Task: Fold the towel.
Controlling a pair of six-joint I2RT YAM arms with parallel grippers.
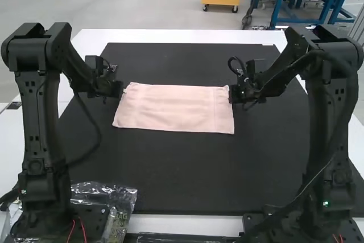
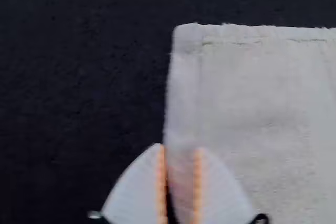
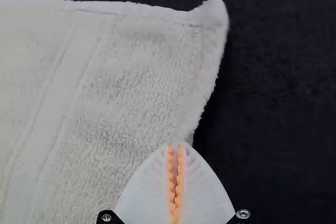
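**Right side pinched, left side waiting on a grip: towel (image 1: pixel 176 108) set up for a fold**

Dark mat (image 1: pixel 187 169) lying under everything. The towel is resting on it as a flat oblong, long sides running left to right, toward the mat's far half; I'm not able to tell how many layers. I'm judging this as the grasping step, before a fold.

Right gripper (image 3: pixel 177 144) is pressing its fingers together, pinching the towel's right edge near a corner. Left gripper (image 2: pixel 179 147) is closing its fingers, the left edge lying between them — no pinch there.

Next I'm wanting the left closed, then both lifting evenly — a lopsided lift would be risking a skewed fold.
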